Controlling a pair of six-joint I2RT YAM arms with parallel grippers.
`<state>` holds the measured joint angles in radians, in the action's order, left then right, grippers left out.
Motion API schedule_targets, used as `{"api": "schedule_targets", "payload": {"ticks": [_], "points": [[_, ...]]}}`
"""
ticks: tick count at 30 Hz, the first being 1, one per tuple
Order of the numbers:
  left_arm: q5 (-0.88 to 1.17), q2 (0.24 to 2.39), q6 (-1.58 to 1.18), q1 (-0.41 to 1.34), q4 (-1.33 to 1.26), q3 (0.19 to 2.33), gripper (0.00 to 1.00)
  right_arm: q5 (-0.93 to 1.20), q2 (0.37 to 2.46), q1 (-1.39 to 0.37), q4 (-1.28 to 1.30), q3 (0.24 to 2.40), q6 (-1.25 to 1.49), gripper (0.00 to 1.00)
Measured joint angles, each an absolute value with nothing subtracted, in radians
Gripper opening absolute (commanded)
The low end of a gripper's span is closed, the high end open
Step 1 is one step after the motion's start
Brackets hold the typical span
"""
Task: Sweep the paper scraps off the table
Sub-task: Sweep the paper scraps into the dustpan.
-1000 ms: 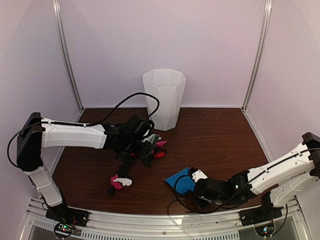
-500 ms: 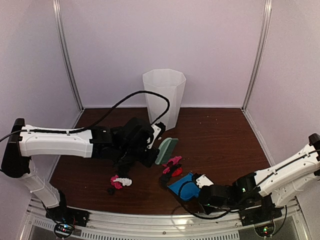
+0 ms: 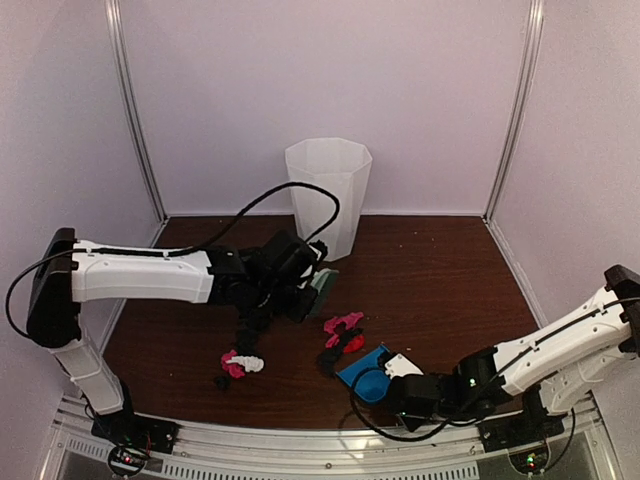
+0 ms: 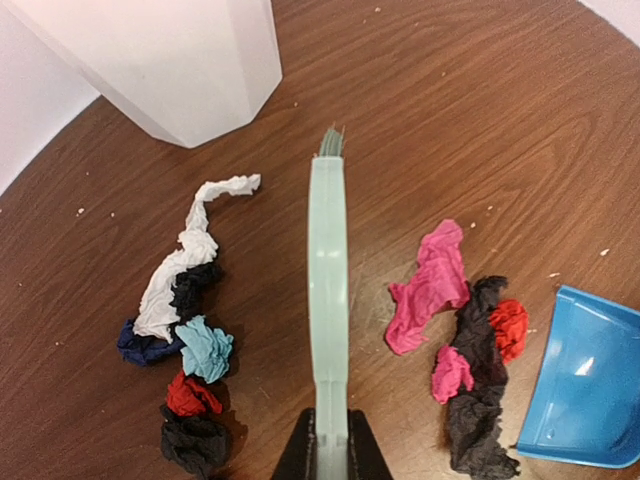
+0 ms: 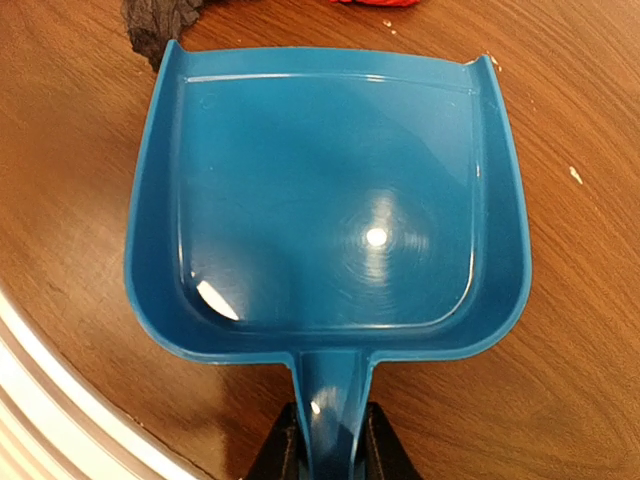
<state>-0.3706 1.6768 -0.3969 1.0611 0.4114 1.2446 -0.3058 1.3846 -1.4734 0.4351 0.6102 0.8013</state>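
My left gripper (image 3: 300, 292) (image 4: 330, 452) is shut on the handle of a mint-green hand brush (image 3: 323, 287) (image 4: 328, 290), held edge-on above the table (image 3: 440, 270). Paper scraps lie on both sides of it. To its left lie a white strip (image 4: 190, 250), a teal wad (image 4: 205, 348) and red and black wads (image 4: 190, 415). To its right lie pink (image 4: 430, 285), black and red scraps (image 3: 343, 332), just short of the blue dustpan (image 3: 364, 373) (image 5: 330, 200). My right gripper (image 3: 398, 386) (image 5: 330, 440) is shut on the empty pan's handle. A pink-white clump (image 3: 238, 364) lies nearer the front.
A white faceted bin (image 3: 328, 195) (image 4: 170, 60) stands at the back centre, just beyond the brush tip. A metal rail (image 3: 330, 440) runs along the front edge beside the dustpan. Pale walls close in the back and sides.
The brush swept pink, red and black scraps rightward to the dustpan's mouth, then rose a little without them. The dustpan shifted slightly toward the front edge.
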Motion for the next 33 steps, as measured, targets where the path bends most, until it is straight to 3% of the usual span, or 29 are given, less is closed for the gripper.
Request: {"api": "schedule_targets", "payload": {"ticks": [9, 20, 33], "points": [[-0.321, 1.774, -0.345, 1.036, 0.407, 1.252, 0.0, -0.314, 1.494, -1.447, 0.451, 0.699, 0.738, 0.0], [-0.175, 1.775, -0.29, 1.038, 0.384, 1.253, 0.0, -0.285, 1.52, -1.331, 0.416, 0.714, 0.635, 0.0], [-0.078, 1.702, -0.279, 1.119, 0.366, 1.207, 0.0, -0.286, 1.531, -1.31, 0.382, 0.719, 0.59, 0.0]]}}
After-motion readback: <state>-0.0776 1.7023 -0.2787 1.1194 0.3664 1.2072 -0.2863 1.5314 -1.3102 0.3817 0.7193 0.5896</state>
